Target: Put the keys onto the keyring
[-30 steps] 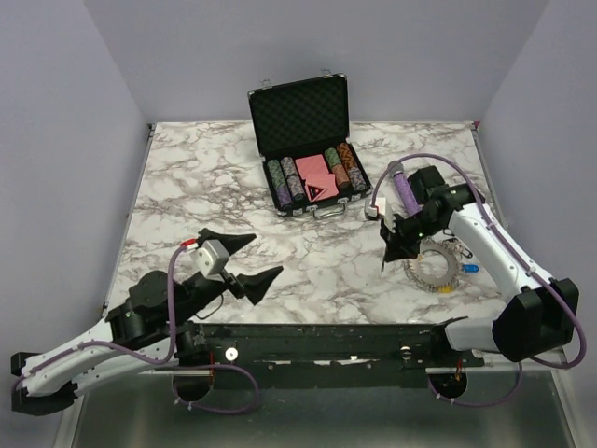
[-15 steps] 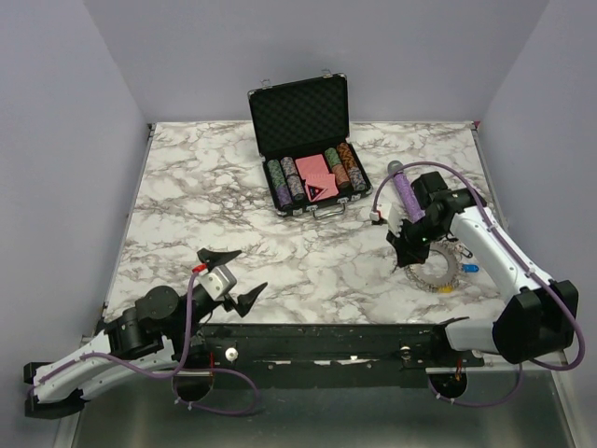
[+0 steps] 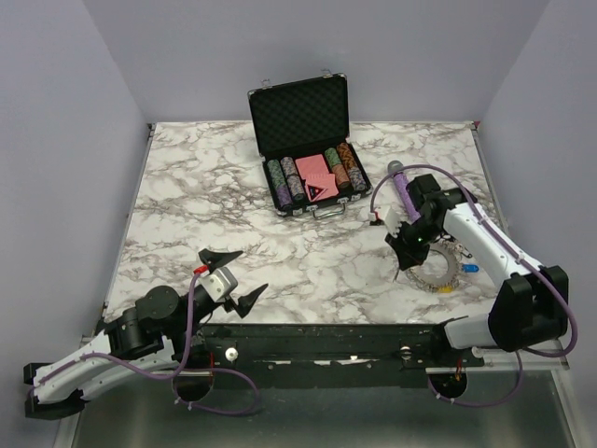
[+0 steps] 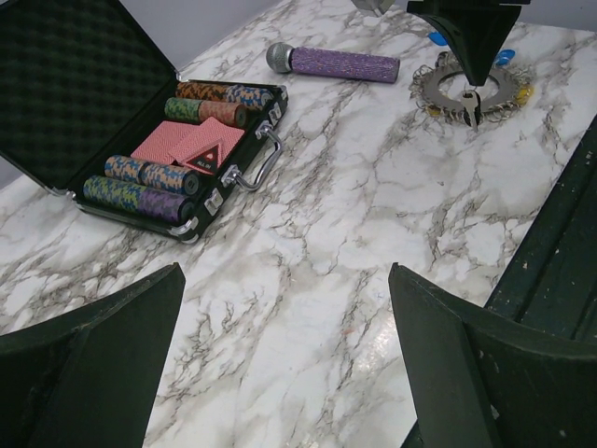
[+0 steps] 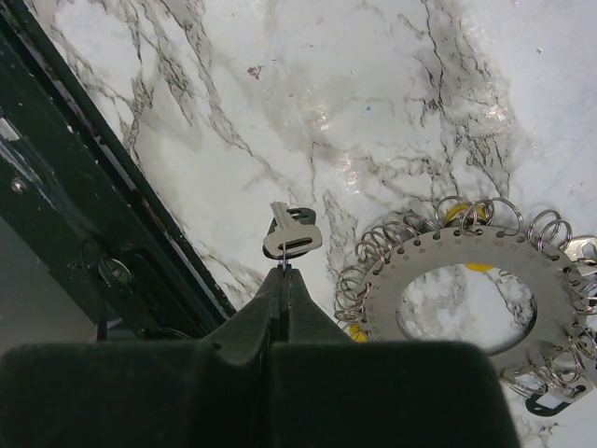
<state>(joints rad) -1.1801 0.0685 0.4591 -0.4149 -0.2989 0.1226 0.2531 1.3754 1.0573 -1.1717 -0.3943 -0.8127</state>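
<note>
Key (image 5: 293, 234) clamped by right end effector (image 5: 283, 270) | keyring (image 5: 464, 255) beside | left end effector (image 4: 284, 280) apart

Overhead camera surveys the bench (image 3: 215, 177); wrist cameras share the keyring (image 5: 429, 266): close beneath right tool (image 5: 283, 273), far beyond left tool (image 4: 284, 273).

Shown were two robot arms (image 3: 490, 243), one keyring (image 3: 448, 271), one open chip case (image 3: 300, 112), one purple microphone (image 3: 404, 189), one silver key (image 5: 294, 233), and at least two coloured keys (image 3: 469, 269).
</note>
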